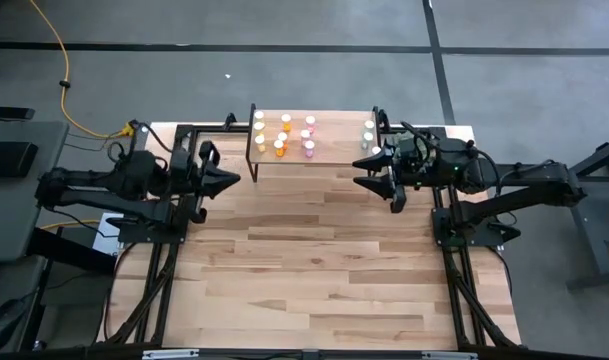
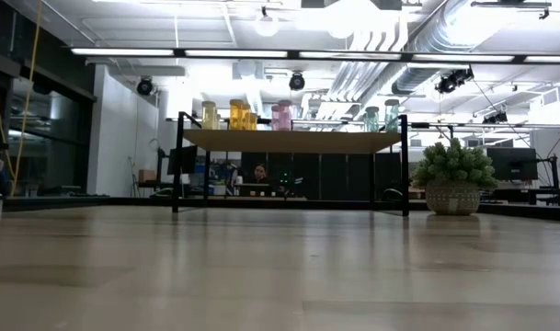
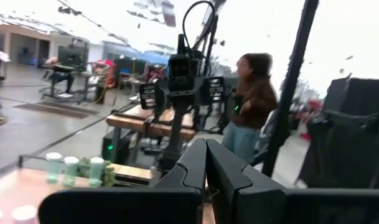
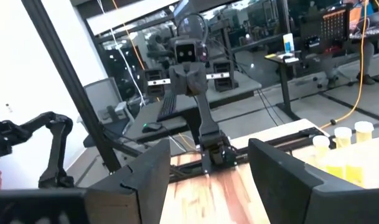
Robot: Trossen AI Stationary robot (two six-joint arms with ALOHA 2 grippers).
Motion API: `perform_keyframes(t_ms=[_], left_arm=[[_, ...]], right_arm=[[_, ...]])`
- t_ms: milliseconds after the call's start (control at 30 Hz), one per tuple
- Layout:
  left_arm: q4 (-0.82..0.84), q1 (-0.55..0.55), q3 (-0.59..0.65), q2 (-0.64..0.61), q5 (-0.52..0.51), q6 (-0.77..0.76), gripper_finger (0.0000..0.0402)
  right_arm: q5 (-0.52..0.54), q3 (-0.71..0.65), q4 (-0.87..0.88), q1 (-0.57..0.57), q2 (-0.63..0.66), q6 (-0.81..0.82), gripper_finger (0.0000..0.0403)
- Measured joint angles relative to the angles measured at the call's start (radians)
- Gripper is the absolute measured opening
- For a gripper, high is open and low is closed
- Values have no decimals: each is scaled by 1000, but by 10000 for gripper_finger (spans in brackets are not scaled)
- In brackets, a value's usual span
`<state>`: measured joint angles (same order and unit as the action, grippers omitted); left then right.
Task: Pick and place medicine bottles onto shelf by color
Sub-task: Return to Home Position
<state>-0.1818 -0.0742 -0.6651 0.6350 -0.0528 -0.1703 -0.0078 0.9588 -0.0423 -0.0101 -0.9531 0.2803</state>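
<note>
The shelf (image 1: 314, 145) stands at the table's far middle, its light top on thin black legs (image 2: 177, 165). The medicine bottles stand upright on it in colour groups: yellow (image 1: 259, 128) at the left, then orange (image 1: 282, 135), pink (image 1: 308, 135), and pale teal (image 1: 369, 133) at the right. My left gripper (image 1: 234, 178) hangs shut and holds nothing, above the table just left of the shelf's near left corner. My right gripper (image 1: 364, 172) hangs open and holds nothing by the shelf's near right corner. Both point level toward each other. Neither shows in the low view.
A fuzzy green plant in a woven pot (image 2: 454, 179) stands right of the shelf. The wood tabletop (image 1: 314, 270) stretches bare toward the near edge. Black frame rails (image 1: 164, 270) run along both sides. A person (image 3: 251, 106) stands in the room beyond.
</note>
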Motion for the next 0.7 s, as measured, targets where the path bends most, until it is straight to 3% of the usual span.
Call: perform_keyframes(t_ms=[167, 500, 700], left_arm=[[-128, -4, 214, -172, 41, -53, 0], [-72, -4, 462, -572, 33, -137, 0], [-123, -4, 589, -630, 14, -197, 0]], right_arm=[[0, 0, 18, 0, -1, 75, 207], [4, 0, 24, 0, -2, 222, 207], [4, 0, 31, 0, -2, 287, 207]])
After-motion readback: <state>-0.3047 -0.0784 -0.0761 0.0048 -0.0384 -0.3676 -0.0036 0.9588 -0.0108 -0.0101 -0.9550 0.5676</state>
